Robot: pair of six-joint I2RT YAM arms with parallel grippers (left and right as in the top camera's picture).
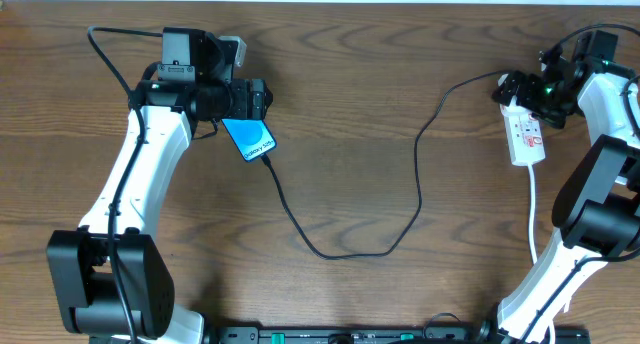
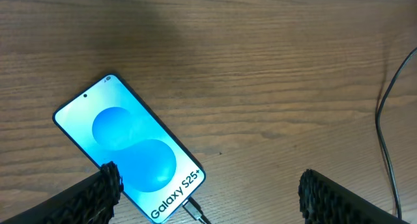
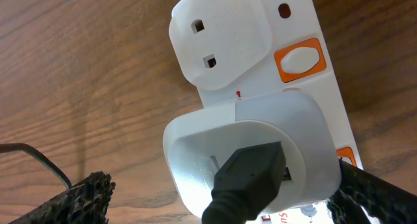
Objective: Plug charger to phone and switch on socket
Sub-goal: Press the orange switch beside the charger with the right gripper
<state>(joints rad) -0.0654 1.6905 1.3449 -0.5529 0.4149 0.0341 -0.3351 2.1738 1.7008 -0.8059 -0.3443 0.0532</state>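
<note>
In the narrow white power strip (image 1: 525, 134) at the right edge of the brown wood-grain table (image 1: 350, 64): a white moulded plug (image 3: 221, 38) in one outlet and, in the next, a boxy white adapter (image 3: 254, 152) with a black connector (image 3: 251, 178) pushed into its face. Beside the moulded plug, on the strip's surface, an orange-framed white rocker switch (image 3: 300, 60) — on or off, impossible to tell.

Directly above the adapter end of the strip, the right gripper (image 3: 225, 198), spread wide with one dark finger on each side of the adapter, clasping nothing.

From the strip, running leftward over the wood in one long loop, the thin black charger cable (image 1: 420, 184), its small plug tip (image 2: 193, 210) meeting the bottom edge of the slim blue-screened smartphone (image 2: 130, 152) lettered "Galaxy S25+"; whether fully seated, not discernible.

Face up and slanted near the table's left side, well apart from the strip, with the top end tucked under the left gripper (image 2: 212, 188) in the overhead view. Spread wide as well and holding nothing — one finger (image 2: 104, 188) overlapping the smartphone's long left edge in the wrist view, the other off to the side over bare wood.
</note>
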